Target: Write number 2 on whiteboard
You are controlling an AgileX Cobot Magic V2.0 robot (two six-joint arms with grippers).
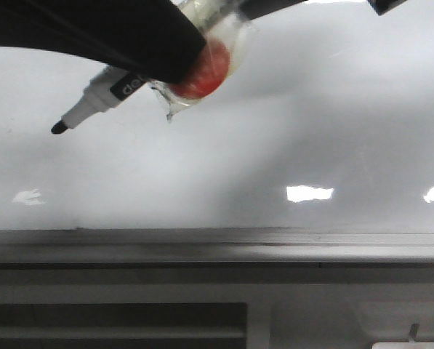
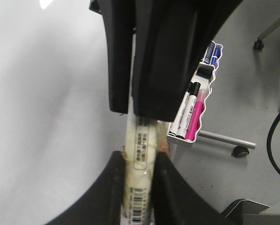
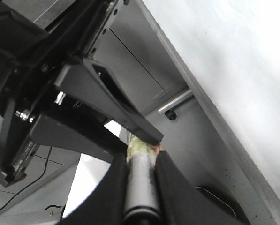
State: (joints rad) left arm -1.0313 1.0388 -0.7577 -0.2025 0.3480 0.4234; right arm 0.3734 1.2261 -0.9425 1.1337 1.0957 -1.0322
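Left wrist view shows the left gripper (image 2: 139, 161) pinching a marker (image 2: 140, 178) wrapped in tape; the right gripper (image 3: 140, 161) clamps the same marker's grey end. Front view has the marker's black tip (image 1: 59, 127) in the air, well in front of the whiteboard (image 1: 289, 138), above its grey ledge (image 1: 217, 251). No drawn line shows on the board.

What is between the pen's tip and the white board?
Nothing visible. In the front view the marker tip hangs in front of bare whiteboard, with no object between them. The tip does not touch the board.
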